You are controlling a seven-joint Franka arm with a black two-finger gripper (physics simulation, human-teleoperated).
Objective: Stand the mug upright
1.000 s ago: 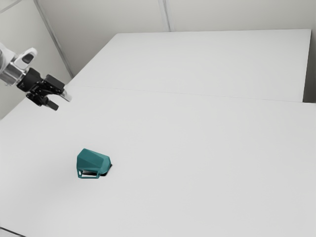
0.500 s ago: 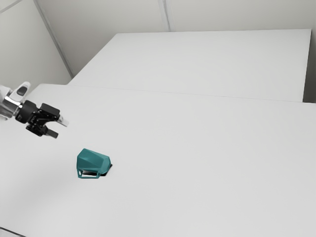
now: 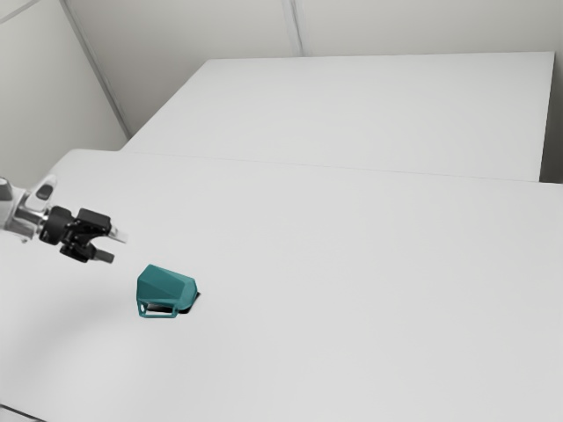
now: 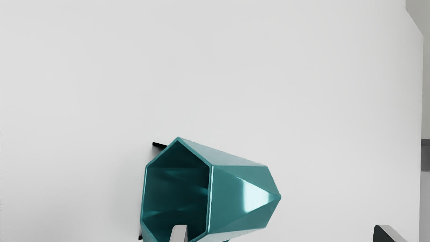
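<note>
Above the table, up and to the exterior view's left of the mug, the gripper (image 3: 116, 247) hangs open with nothing between its fingers. A teal faceted mug (image 3: 165, 287) lies on its side, its handle toward the exterior view's bottom edge. In the wrist view the mug (image 4: 240, 195) shows its hollow mouth, and one fingertip of the gripper (image 4: 280, 233) overlaps the mouth's edge while the other stands well apart from the mug. The handle is mostly hidden there.
A broad white table (image 3: 352, 290) carries the mug. Behind it in the exterior view is another white surface (image 3: 378, 110), with pale walls beyond. A thin dark line crosses the exterior view's lower left corner.
The gripper has come down in the exterior view, lately also moving slightly toward that view's right, and is closer to the mug. The mug has not moved.
</note>
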